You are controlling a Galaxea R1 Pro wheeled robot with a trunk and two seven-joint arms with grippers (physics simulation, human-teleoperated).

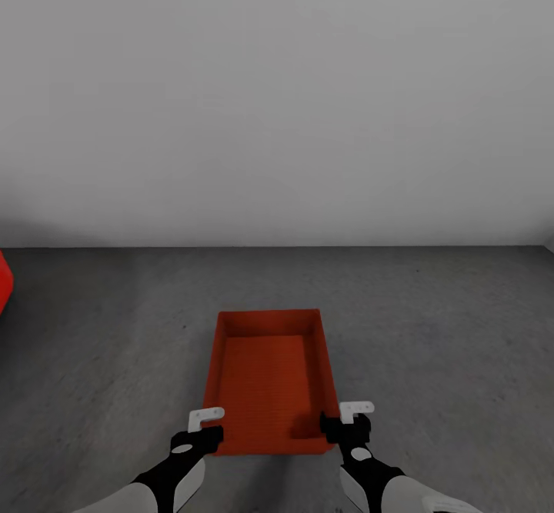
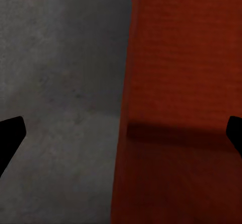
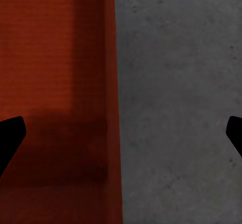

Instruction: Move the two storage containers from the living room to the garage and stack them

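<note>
Reaching forward from the bottom of the head view, both arms are flanking the near end of one storage container [image 1: 269, 374], which is sitting on the dark grey floor [image 1: 431, 328] of the garage. The left gripper [image 1: 205, 427] is hovering at the box's near left corner, and the right gripper [image 1: 346, 421] is positioned at its near right corner. Each wrist view is showing its gripper's two dark fingertips spread wide at opposite edges of the picture, with a red-orange side wall of the container [image 2: 181, 103] [image 3: 55, 82] running between them beside bare concrete [image 2: 55, 72] [image 3: 176, 93]; both pincers are standing open, straddling a wall without clamping it. Beyond the box, the concrete is stretching to a plain white wall [image 1: 277, 98]. At the far left edge, a sliver of a red car [image 1: 3, 281] is showing.
</note>
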